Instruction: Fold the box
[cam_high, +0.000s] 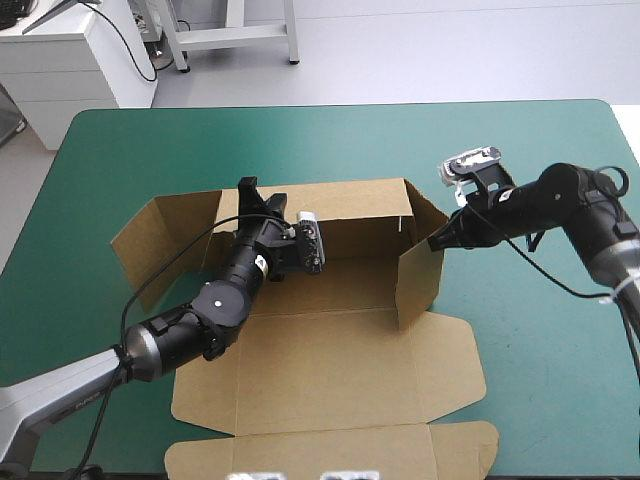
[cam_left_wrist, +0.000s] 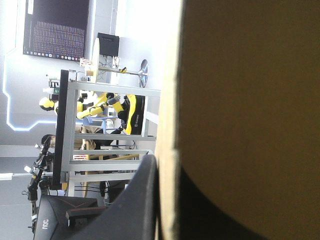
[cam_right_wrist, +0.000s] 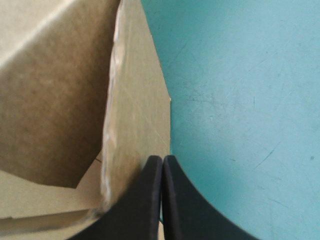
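A robotics lab is indicated: 2 robot arms, the left arm (cam_high: 170, 340) and the right arm (cam_high: 585, 215), are set at a work table (cam_high: 120, 150) covered in teal-green. Beyond its far edge a white cabinet (cam_high: 60, 75), a grey metal frame (cam_high: 235, 35) and a bare pale floor (cam_high: 450, 50) are seen

The box (cam_high: 330, 300) sits mid-table (cam_high: 540, 400), lid flat toward the near edge. Back and right walls upright, left wall splayed outward. The left gripper (cam_high: 249, 188) is at the far-left corner, board between its fingers. The right gripper (cam_high: 436, 243) is at the right wall's near end, arm outside the box.
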